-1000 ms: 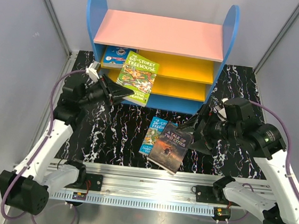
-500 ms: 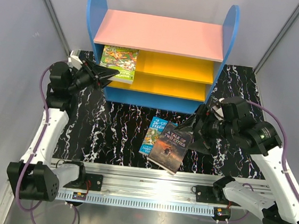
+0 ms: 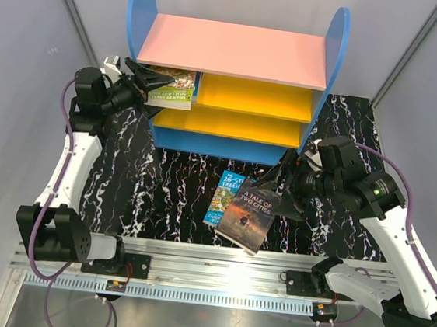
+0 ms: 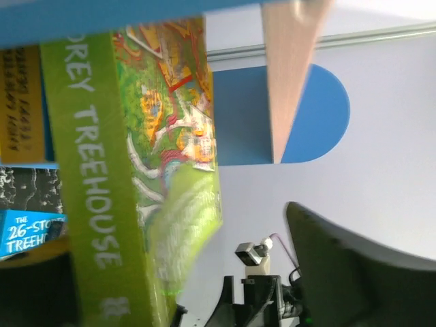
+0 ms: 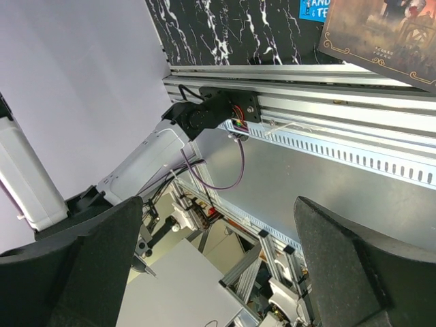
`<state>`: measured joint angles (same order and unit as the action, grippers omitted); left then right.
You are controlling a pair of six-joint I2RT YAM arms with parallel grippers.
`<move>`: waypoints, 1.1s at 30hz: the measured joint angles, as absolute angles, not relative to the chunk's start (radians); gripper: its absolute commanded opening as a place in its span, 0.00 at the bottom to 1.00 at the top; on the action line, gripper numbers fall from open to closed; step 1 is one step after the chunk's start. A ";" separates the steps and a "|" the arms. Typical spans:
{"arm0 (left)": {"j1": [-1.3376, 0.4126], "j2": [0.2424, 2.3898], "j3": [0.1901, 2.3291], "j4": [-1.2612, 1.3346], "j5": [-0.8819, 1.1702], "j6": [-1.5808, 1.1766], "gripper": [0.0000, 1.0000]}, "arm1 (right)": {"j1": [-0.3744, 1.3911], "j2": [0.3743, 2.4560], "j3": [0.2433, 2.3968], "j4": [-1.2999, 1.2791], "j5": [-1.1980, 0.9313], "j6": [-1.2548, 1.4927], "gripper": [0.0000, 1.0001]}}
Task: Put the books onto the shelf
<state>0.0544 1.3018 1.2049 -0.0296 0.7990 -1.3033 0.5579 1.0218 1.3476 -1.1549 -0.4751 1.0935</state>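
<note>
**A:** Which step are we watching?

**B:** The left gripper (image 3: 153, 81) is reaching in at the left end of the shelf (image 3: 234, 50), just under the pink top board. The yellow-green book (image 3: 172, 88) is lying there on the upper yellow board, partly tucked under the pink one.

**A:** Is it gripping the book?

**B:** It isn't looking that way. In the left wrist view its fingers (image 4: 340, 266) are standing spread, and one is showing a clear gap between itself and the cover. (The other is sitting dark and low in the corner, so I cannot tell whether it is touching.) I am reading this as the release that ends the placing of this book.

**A:** And the other arm?

**B:** The right gripper (image 3: 281, 200) is hovering just beside the brown-black book (image 3: 248, 217), fingers spread wide with nothing between them. That book is lying on the table (image 3: 177, 183), overlapping the blue book (image 3: 221, 201), which is peeking out on the left.

**A:** So what is the next move asking for?

**B:** I am guessing the left arm is needing to back straight out without dragging the book along. The right one is needing a way onto a thin, nearly flat cover, and the edge propped on the blue book is probably offering the best bite. Two books are waiting on the table.
</note>
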 measured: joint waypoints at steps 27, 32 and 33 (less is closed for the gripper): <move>0.132 1.122 1.156 -0.282 0.853 -1.117 0.00 | 0.558 0.995 1.273 -1.121 -0.491 1.088 1.00; 0.132 1.069 1.116 -0.265 0.863 -1.101 0.00 | 0.558 0.982 1.262 -1.126 -0.490 1.088 1.00; 0.132 1.066 1.108 -0.265 0.863 -1.098 0.00 | 0.558 0.982 1.262 -1.127 -0.490 1.088 1.00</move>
